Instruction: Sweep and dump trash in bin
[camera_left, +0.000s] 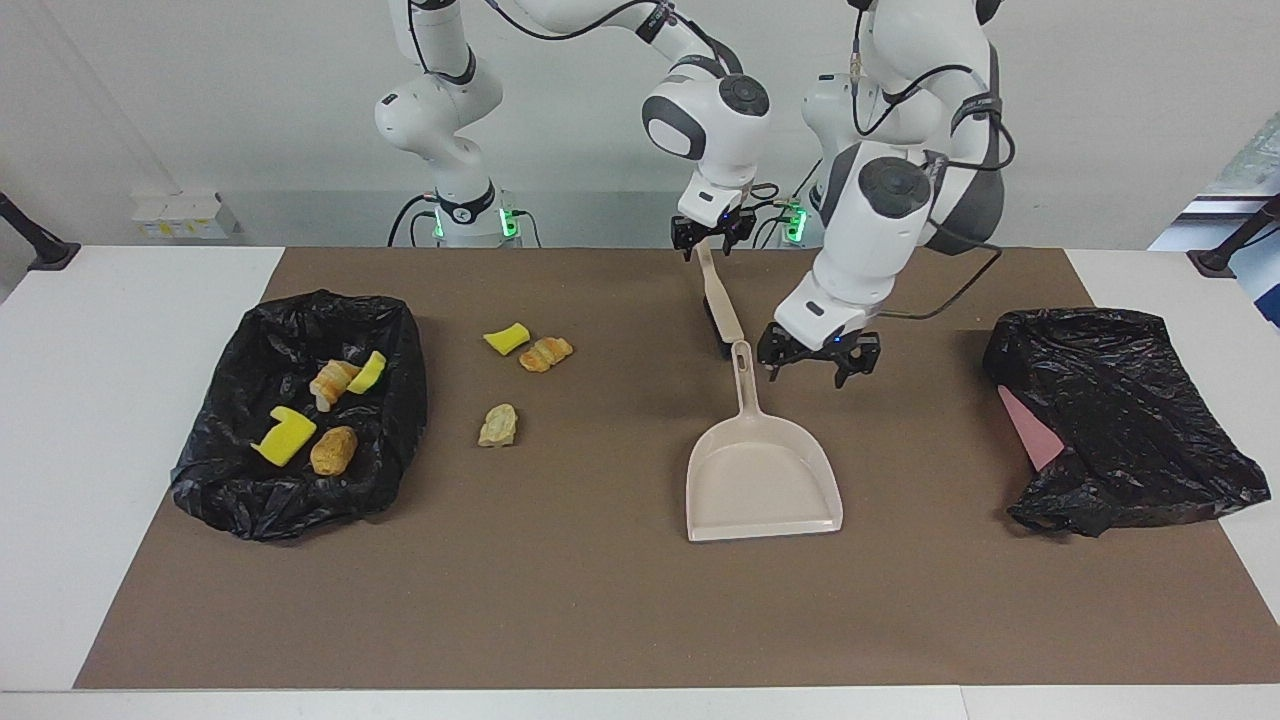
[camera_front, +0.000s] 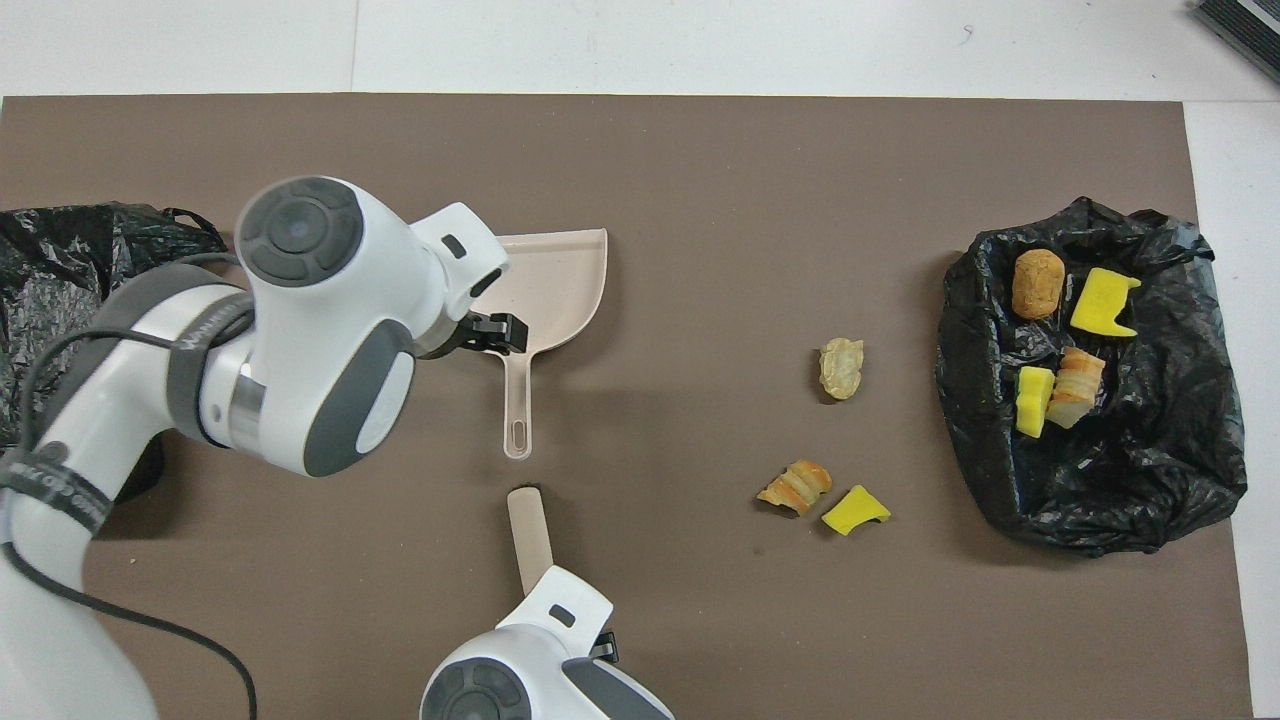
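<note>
Dustpan (camera_left: 762, 480) between bags, brush (camera_left: 720, 300) beside

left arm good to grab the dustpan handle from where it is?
Probably yes. The left gripper hangs open just beside the dustpan's handle, and nothing lies between them. The right gripper, over the brush nearer the robots, stands clear of the handle.

A white table (camera_left: 120, 400) under a brown mat (camera_left: 600, 600); plain, perhaps grey, wall (camera_left: 200, 100).
</note>
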